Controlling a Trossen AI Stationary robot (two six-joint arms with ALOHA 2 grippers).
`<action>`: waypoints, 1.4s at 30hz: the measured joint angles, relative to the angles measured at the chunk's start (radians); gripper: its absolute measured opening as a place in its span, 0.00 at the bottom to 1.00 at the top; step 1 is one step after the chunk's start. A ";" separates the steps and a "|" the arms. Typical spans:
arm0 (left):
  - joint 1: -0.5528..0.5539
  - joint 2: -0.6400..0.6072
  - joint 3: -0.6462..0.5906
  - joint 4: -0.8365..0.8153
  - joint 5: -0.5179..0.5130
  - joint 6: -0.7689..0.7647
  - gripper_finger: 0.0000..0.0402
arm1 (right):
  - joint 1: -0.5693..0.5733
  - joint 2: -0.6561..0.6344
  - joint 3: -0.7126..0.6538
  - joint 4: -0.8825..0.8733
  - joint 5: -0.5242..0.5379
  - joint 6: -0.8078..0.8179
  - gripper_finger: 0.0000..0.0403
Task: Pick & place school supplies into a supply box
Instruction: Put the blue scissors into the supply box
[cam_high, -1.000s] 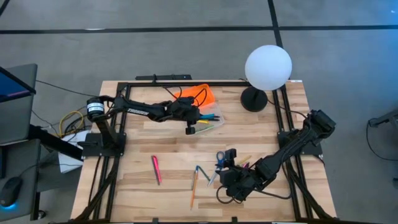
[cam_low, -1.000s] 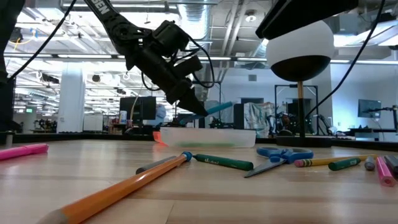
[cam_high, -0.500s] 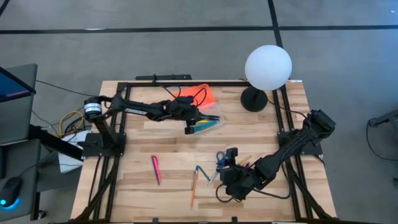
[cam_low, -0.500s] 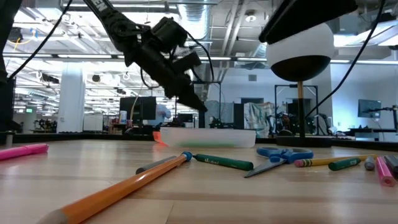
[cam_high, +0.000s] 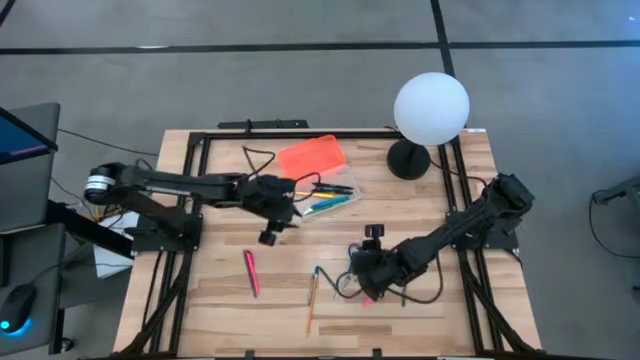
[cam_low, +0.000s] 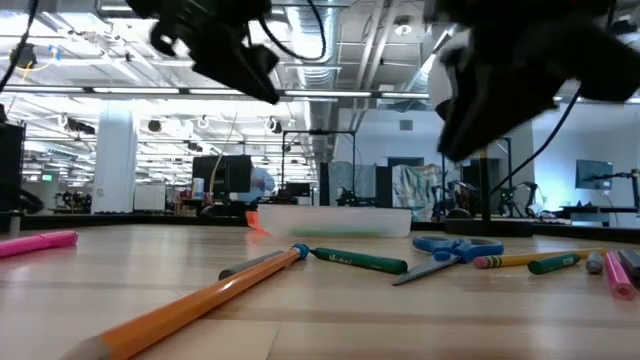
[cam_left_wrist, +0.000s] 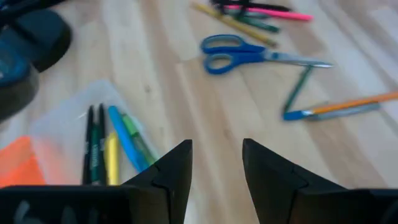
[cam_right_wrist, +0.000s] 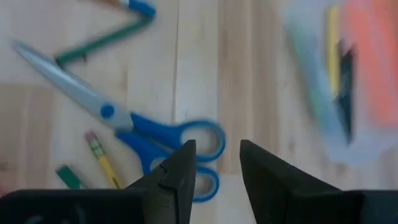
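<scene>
The left claw (cam_high: 268, 237) is seen with its fingers apart and nothing between them, poised over bare wood just beside the supply box (cam_high: 322, 196), which sits toward the far middle of the bench (cam_high: 220, 290) with its orange lid (cam_high: 311, 156) swung back and several pens lying inside. The right claw (cam_high: 364, 283) is held above the blue-handled scissors (cam_right_wrist: 155, 140), fingers parted, nothing clamped. A loose cluster is spread near the front middle: a green pen (cam_low: 358, 262), an orange pencil (cam_low: 190, 300), the scissors. A pink marker (cam_high: 251, 272) and a dark pen are left side by side on the left, with open wood all around them. The white globe lamp (cam_high: 430, 108) is stood at the far right corner.
</scene>
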 joint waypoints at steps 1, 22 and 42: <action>-0.015 -0.018 -0.002 -0.033 0.000 -0.003 0.34 | -0.013 0.000 -0.014 -0.003 -0.029 0.009 0.29; -0.105 -0.107 -0.127 -0.154 -0.072 -0.143 0.34 | -0.104 0.000 -0.164 0.234 -0.191 -0.398 0.29; -0.105 -0.106 -0.127 -0.157 -0.073 -0.164 0.34 | -0.128 -0.001 -0.222 0.309 -0.259 -0.728 0.29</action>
